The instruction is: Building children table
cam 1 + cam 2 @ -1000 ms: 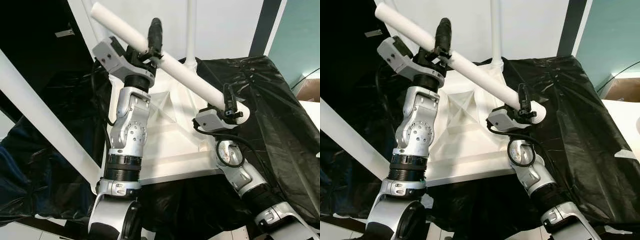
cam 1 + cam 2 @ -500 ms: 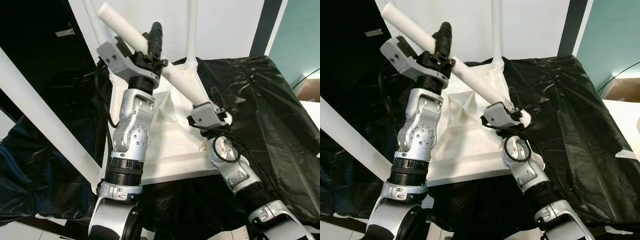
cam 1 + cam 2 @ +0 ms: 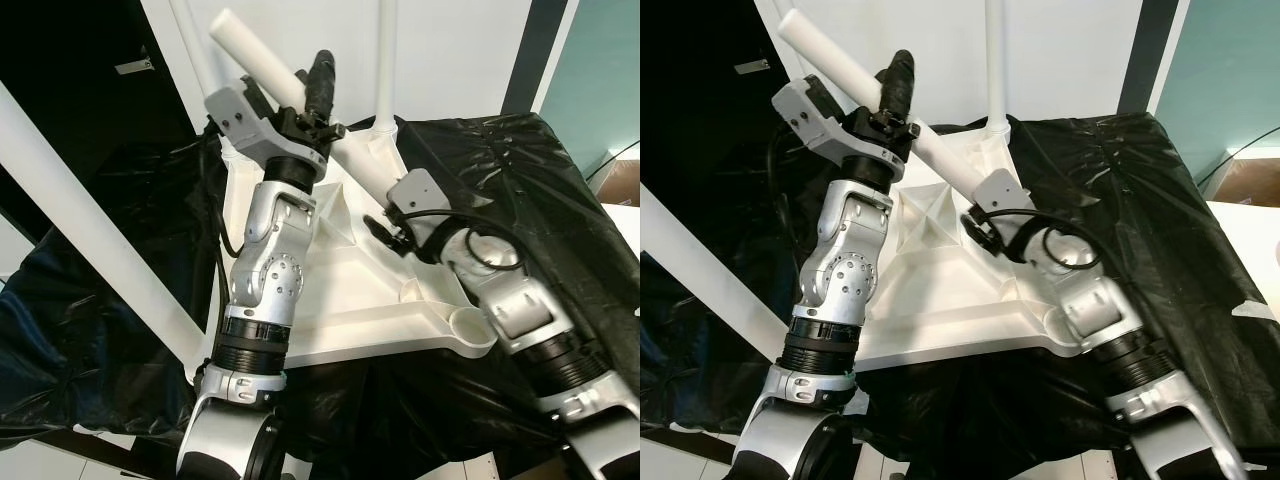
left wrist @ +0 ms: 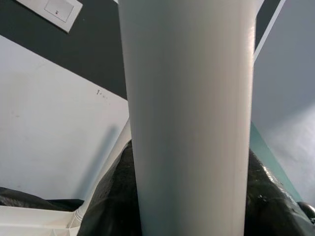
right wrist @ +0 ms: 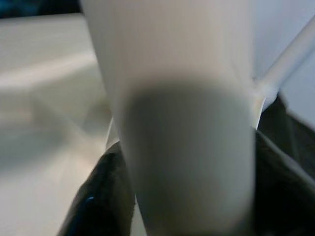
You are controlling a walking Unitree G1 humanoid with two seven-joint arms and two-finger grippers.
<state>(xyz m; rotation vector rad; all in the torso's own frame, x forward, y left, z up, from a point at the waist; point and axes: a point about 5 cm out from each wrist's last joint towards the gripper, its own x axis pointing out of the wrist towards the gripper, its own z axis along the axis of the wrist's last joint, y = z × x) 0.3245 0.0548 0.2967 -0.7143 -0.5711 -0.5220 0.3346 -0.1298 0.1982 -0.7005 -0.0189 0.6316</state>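
A white tube table leg (image 3: 262, 58) slants down over the upturned white table top (image 3: 345, 310). My left gripper (image 3: 312, 88) is shut on its upper part, one black finger standing up beside it. My right gripper (image 3: 386, 213) is shut on its lower end, above the ribbed underside near the far right corner. The wrist views have the leg (image 4: 189, 123) running close between the fingers (image 5: 101, 196). The open round socket (image 3: 470, 328) at the near right corner lies free.
Two thin white legs (image 3: 386, 55) stand upright at the table top's far corners. A thick white bar (image 3: 90, 220) slants across the left foreground. Black plastic sheeting (image 3: 530, 170) covers the surface under and to the right of the table top.
The leg's lower end has swung from beyond the table top's right edge inward and farther away, so the leg stands steeper. My right arm has followed it, and my left gripper has shifted slightly right.
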